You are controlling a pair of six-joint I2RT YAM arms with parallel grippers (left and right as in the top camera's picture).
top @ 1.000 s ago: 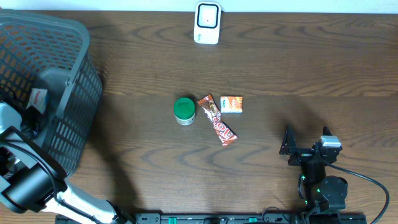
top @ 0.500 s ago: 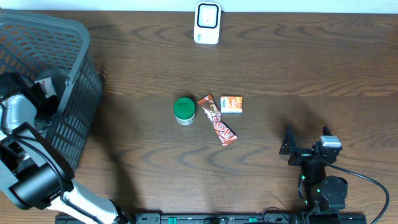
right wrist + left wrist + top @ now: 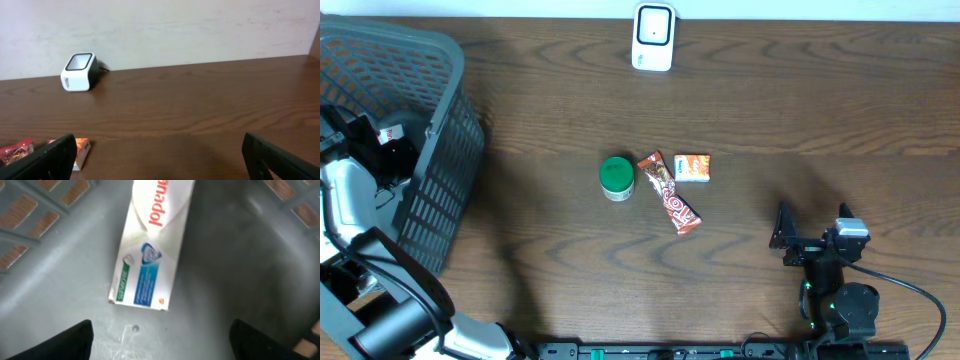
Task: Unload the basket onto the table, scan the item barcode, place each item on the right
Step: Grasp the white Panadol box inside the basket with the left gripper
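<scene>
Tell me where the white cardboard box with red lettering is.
In the left wrist view, the white cardboard box lies on the grey plastic basket's floor, just ahead of the left gripper; overhead, far left.

A basket stood at the left end of the counter. A carton lay flat on the basket's floor, with the left tool above it inside the basket. A scanner sat at the far edge, near the middle. At the centre a tub, a wrapped bar and a small packet lay close together: the tub leftmost, the bar just right of it, the packet beside the bar's far end. The right tool sat near the front edge, well to their right.
</scene>
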